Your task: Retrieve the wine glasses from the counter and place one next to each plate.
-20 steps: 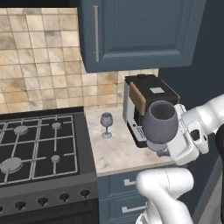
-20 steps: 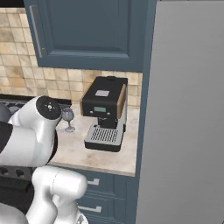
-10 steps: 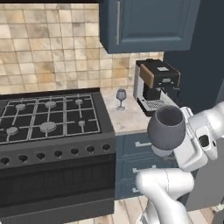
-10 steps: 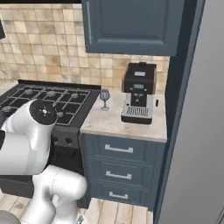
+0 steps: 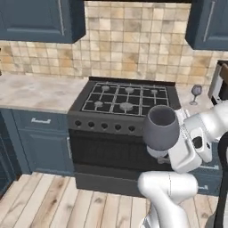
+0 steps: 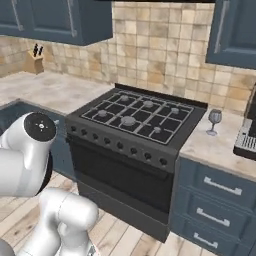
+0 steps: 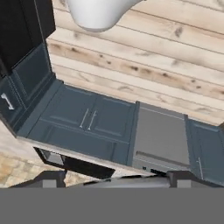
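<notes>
Carrying the large smoky grey-blue stemmed wine glass, one glass in transit.

Held wide, the claw grips that wide-bowled glass upright in front of the black gas stove. Beyond the claw and off to its right, the smaller, slimmer grey-blue glass stands on the beige marbled counter, well apart. No plates are visible, so by my judgement nothing is placed yet: this glass needs delivering, then the small one fetching.
</notes>
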